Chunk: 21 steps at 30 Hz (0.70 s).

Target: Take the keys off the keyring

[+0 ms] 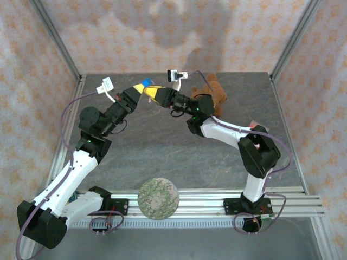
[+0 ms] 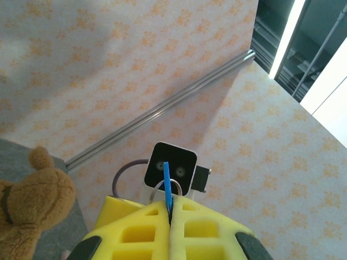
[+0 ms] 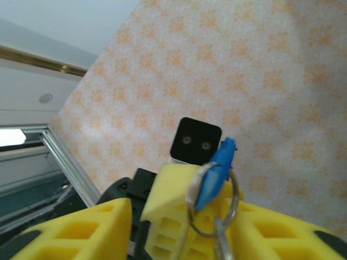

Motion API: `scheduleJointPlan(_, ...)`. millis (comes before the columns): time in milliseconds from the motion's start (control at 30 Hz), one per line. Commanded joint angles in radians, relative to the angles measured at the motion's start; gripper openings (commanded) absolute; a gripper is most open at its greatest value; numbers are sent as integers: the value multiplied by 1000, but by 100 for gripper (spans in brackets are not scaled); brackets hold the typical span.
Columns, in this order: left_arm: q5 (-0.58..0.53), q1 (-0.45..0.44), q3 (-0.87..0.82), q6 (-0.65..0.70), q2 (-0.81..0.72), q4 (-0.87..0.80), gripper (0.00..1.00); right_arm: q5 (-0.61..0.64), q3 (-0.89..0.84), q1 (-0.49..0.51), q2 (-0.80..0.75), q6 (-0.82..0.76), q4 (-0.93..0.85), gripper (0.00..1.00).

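1. Left of the teddy bear, over the back part of the table, the two hands meet tip to tip
2. The left hand is clenched: in its wrist view its yellow foam pads are pressed flat together on a blue key, which stands upright out of the seam with the bear at that view's left edge
3. The keyring hangs from this blue key, on the side of the left hand that faces the bear; a silver key dangles from its lower part
4. The right hand, reaching in from the bear's side, has its fingers spread apart, with the keyring and the left hand's tip between them; I cannot tell whether either finger touches the ring
5. Well away from the bear, a round patterned disc lies at the near edge between the arm bases
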Motion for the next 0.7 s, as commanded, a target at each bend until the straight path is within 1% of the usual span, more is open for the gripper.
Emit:
scheduleJointPlan(0,-8,9,-17,7,-30,45,0,-15,31,16,7,2,53,39)
scheduleJointPlan(67,-21,8,-17,23,-45,27,0,-14,22,16,7,7,53,35)
scheduleJointPlan(200,-40,10,-15,56,-71,-10,0,-7,3,16,0,6,53,30)
scheduleJointPlan(267,-52,10,-16,71,-85,-26,0,-6,-4,16,-5,5,53,24)
scheduleJointPlan(300,-57,9,-16,78,-93,-34,0,-3,-10,16,-7,5,53,23)
scheduleJointPlan(433,-65,10,-17,92,-109,-58,0,3,-16,16,-10,7,52,16)
scheduleJointPlan(533,-66,10,-21,93,-114,-63,0,8,-20,16,-11,7,52,12)
scheduleJointPlan(667,-69,10,-19,104,-125,-76,0,14,-25,16,-16,8,53,10)
